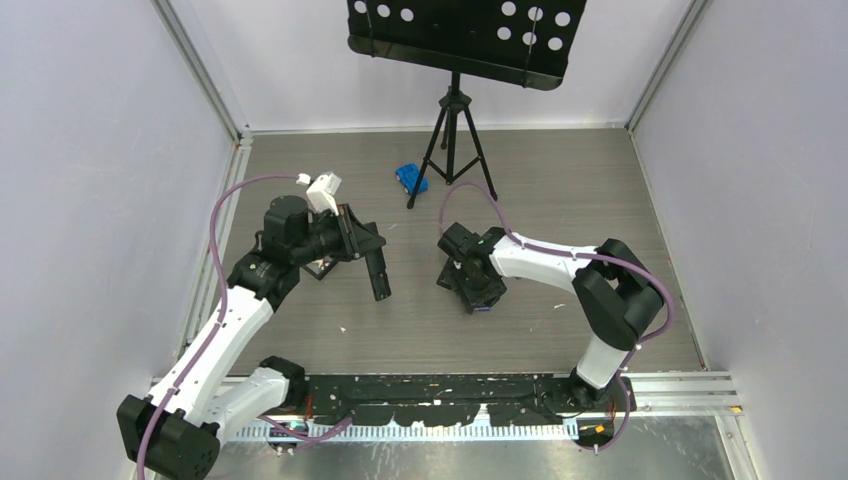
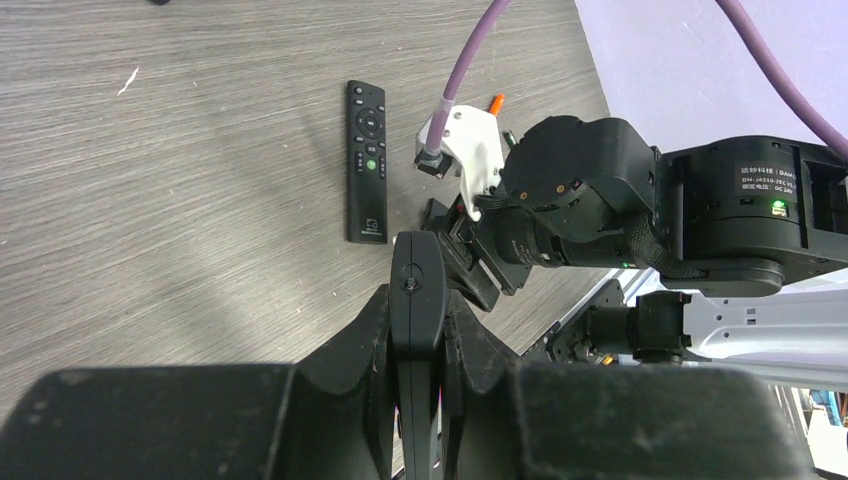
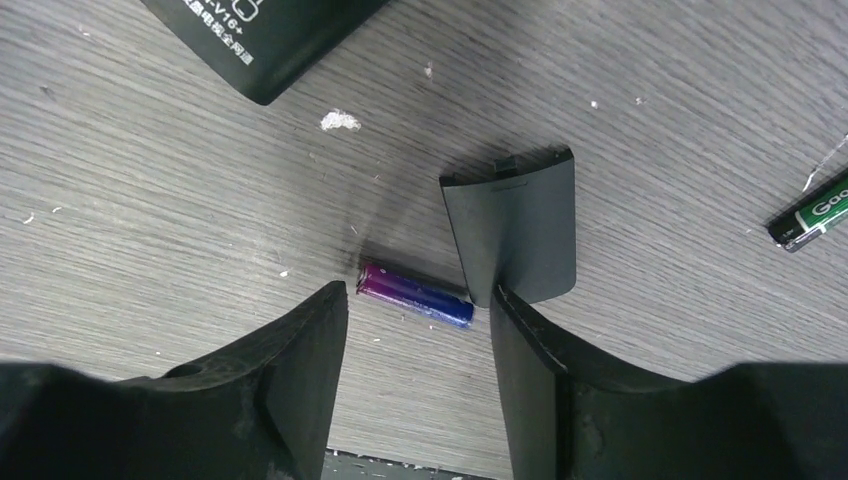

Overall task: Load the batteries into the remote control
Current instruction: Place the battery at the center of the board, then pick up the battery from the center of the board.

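Note:
My left gripper [image 2: 416,305] is shut on the remote control [image 2: 416,275], a slim black bar seen edge-on between the fingers. In the top view the remote control [image 1: 378,274] hangs off the table from the left gripper [image 1: 362,246]. My right gripper [image 3: 415,302] is open, low over the table. A purple battery [image 3: 414,295] lies flat just ahead of the fingertips, in line with the gap. A dark battery cover [image 3: 512,225] lies beside it, touching its blue end. A dark green battery [image 3: 810,220] lies at the right edge. An orange battery [image 2: 496,102] peeks out behind the right arm.
A second black remote with pale buttons [image 2: 366,160] lies on the table. The printed end of a black remote [image 3: 262,40] shows at the top of the right wrist view. A tripod stand [image 1: 452,140] and a small blue object [image 1: 411,178] are at the back.

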Robot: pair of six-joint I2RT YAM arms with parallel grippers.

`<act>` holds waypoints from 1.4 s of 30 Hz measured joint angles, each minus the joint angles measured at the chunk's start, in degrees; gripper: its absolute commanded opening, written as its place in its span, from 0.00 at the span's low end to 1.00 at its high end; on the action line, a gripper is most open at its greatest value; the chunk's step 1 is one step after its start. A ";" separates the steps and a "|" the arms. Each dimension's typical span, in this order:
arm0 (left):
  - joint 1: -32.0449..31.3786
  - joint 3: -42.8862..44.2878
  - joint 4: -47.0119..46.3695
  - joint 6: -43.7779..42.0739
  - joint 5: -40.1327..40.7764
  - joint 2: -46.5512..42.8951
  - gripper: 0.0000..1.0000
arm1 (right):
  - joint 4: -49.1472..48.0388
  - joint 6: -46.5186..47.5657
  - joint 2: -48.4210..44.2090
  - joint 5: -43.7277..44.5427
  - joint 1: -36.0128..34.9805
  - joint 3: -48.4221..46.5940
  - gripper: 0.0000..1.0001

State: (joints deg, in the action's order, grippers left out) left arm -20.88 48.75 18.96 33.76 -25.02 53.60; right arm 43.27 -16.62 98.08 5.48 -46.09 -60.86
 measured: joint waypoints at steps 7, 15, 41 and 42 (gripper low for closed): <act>0.00 0.00 0.22 0.00 0.44 0.00 0.00 | 0.09 -0.26 -0.09 -0.07 -0.20 0.00 0.69; 0.00 -0.02 0.83 0.02 1.05 -0.31 0.00 | 0.94 -12.94 -6.43 3.34 -0.22 0.11 0.63; 0.00 -0.94 1.53 -0.20 1.68 -7.52 0.00 | -6.43 -65.66 -10.25 7.02 -0.37 11.87 0.47; 0.00 -0.94 1.53 -0.33 1.70 -7.34 0.00 | -6.21 -66.25 -9.88 7.30 -0.37 11.87 0.47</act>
State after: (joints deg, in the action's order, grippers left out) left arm -20.88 47.81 20.49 33.43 -23.31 46.26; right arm 37.06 -82.87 88.20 12.78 -46.46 -48.99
